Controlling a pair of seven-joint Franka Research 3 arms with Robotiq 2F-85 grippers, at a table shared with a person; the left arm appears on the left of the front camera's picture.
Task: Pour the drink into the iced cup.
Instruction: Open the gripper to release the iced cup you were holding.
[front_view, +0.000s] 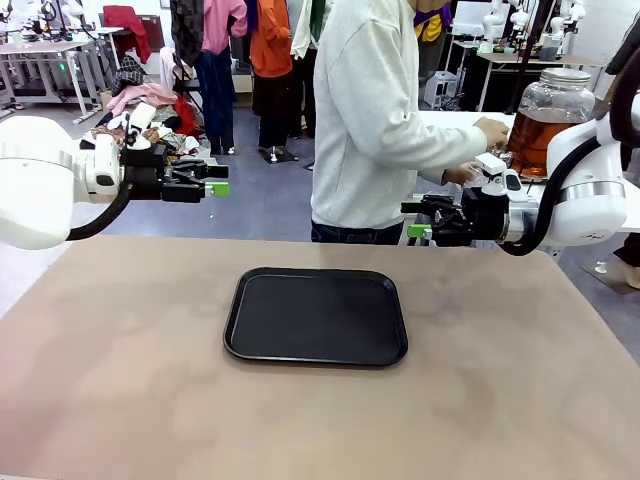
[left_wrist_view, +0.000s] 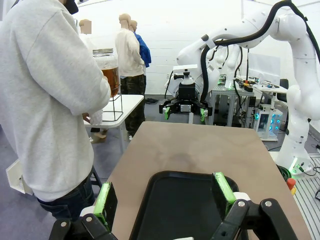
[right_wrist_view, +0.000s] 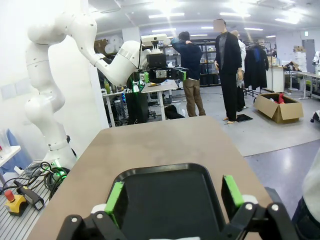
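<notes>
Drink (front_view: 535, 135): translucent amber-brown in round jar (front_view: 548, 115)

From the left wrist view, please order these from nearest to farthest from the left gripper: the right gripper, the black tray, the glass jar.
Measured from the left gripper, open above the table:
1. Black tray, directly below its fingers.
2. Right gripper, straight ahead, short of the far table end, open.
3. Glass jar, on the side table to the picture's left; it looks a little farther than the right gripper, but those two are close.
</notes>
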